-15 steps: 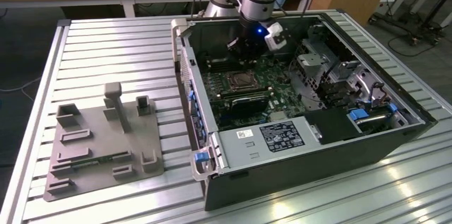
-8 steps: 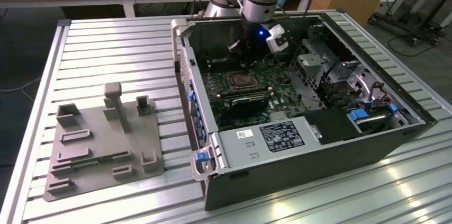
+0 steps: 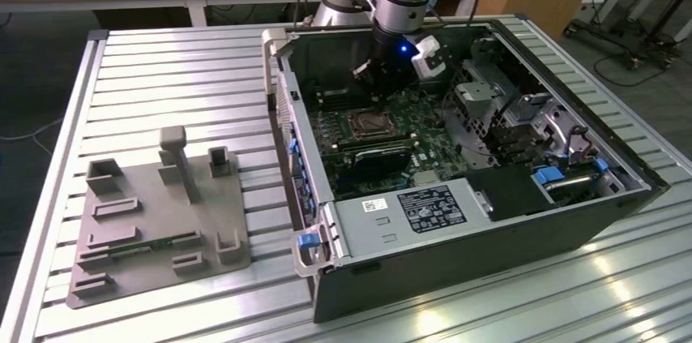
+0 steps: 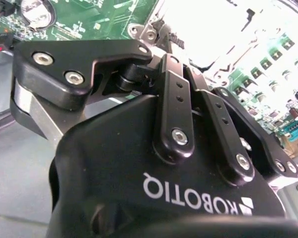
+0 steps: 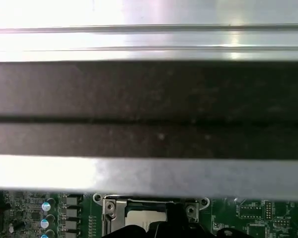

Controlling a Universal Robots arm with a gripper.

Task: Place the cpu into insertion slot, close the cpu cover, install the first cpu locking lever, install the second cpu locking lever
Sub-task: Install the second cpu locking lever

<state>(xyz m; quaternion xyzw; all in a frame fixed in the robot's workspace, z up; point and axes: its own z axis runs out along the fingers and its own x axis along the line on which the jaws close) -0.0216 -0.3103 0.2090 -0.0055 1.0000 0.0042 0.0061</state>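
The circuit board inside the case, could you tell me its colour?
Green circuit board; it shows best in the exterior view.

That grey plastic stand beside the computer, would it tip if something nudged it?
Probably not: the grey stand lies on a broad flat base on the ribbed table. It looks like stiff plastic and fairly light, so it would likely slide. Its tall post seems too slim to topple it.

claw tips: my claw (image 4: pixel 161 37) hides its own fingertips, second wrist view | insertion slot (image 5: pixel 146 218): cut by first wrist view's edge
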